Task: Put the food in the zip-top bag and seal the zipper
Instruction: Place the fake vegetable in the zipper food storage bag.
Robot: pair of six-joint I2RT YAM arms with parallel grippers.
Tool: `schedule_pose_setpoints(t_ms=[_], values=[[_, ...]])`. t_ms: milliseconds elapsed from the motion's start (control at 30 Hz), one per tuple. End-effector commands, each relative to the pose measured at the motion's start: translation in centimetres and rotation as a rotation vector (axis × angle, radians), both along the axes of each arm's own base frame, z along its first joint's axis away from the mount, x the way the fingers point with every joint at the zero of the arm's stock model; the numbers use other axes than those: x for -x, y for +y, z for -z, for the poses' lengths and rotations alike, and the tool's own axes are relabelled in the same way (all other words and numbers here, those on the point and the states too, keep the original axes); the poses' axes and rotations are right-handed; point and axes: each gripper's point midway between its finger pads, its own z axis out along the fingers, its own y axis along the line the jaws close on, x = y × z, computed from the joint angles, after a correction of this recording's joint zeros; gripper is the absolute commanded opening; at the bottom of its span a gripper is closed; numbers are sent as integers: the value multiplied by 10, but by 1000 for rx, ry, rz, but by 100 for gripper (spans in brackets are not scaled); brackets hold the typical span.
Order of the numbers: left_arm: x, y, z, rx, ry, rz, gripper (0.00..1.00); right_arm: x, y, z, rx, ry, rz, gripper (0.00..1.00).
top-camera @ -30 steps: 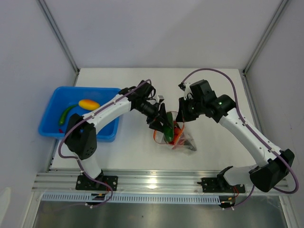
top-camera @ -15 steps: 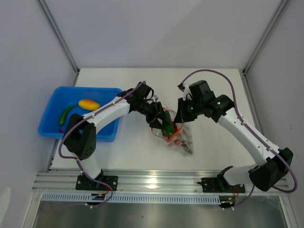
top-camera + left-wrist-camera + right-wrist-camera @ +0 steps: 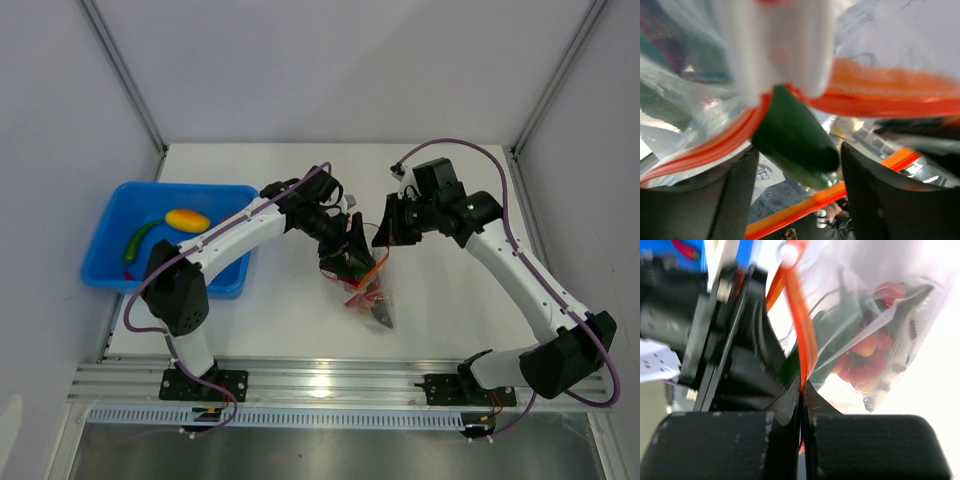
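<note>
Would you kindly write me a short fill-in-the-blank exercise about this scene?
1. The right gripper is shut on the zipper of the zip-top ____.
2. A thick green ____ sits between the left gripper's fingers.
3. The yellow-orange mango lies in the ____ tray.
Missing words: bag; cucumber; blue.

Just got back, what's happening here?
The right gripper, jaws shut on the red-orange zipper strip, holds up the clear crinkly plastic bag, part-filled with toy food. The left gripper is at the bag's mouth with a thick green cucumber between its jaws; grip unclear. A yellow-orange mango waits in the blue plastic tray.
</note>
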Motion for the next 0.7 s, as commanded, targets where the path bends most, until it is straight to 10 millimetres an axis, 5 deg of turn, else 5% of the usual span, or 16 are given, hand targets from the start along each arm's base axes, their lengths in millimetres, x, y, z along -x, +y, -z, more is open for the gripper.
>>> schedule_pose_setpoints(t_ms=[0,267,500,667], values=[[11,7,-10,23,-61,72,70,-10,8,-33,-102,-47,3,0],[9,19,-27,45,-224,87,86,-8,3,-29,-99,-19,18,0],[5,42,-33,-20,-314,46,87,-3,0,-24,-94,-12,25,0],[-15,68,-56,-74,-484,-67,87,-2,-1,-22,-85,-4,26,0]])
